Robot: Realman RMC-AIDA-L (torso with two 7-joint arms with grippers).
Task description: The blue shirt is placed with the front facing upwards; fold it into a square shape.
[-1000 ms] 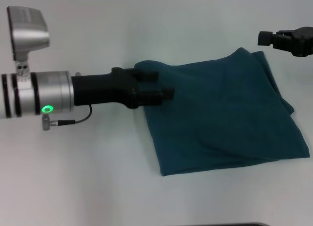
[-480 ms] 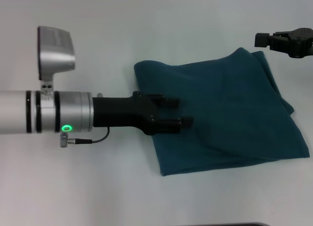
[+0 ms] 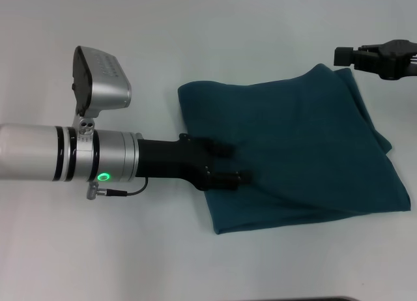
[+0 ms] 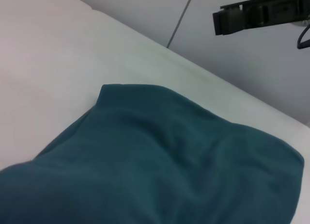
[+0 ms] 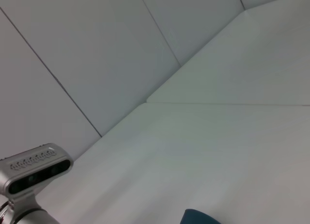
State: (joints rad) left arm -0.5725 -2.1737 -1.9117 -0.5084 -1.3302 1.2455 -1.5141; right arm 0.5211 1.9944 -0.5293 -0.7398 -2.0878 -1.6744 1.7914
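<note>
The blue shirt (image 3: 293, 151) lies folded into a rough, slightly skewed square on the white table; no lettering shows. In the left wrist view the blue shirt (image 4: 160, 166) fills the lower part, smooth with soft wrinkles. My left gripper (image 3: 232, 163) reaches in from the left over the shirt's left edge, low on the cloth, open, with nothing visibly between its fingers (image 3: 223, 148). My right gripper (image 3: 355, 55) hovers beyond the shirt's far right corner, clear of the cloth; the right gripper (image 4: 242, 18) also shows in the left wrist view.
The white table (image 3: 130, 249) surrounds the shirt, with pale wall panels (image 5: 97, 54) behind it. The left arm's silver forearm and camera block (image 3: 98, 86) stretch across the left side. A dark strip (image 3: 306, 299) runs along the near edge.
My left arm has slid right and toward the near side along the shirt's left edge. The right gripper has drifted slightly left. The shirt has kept its shape.
</note>
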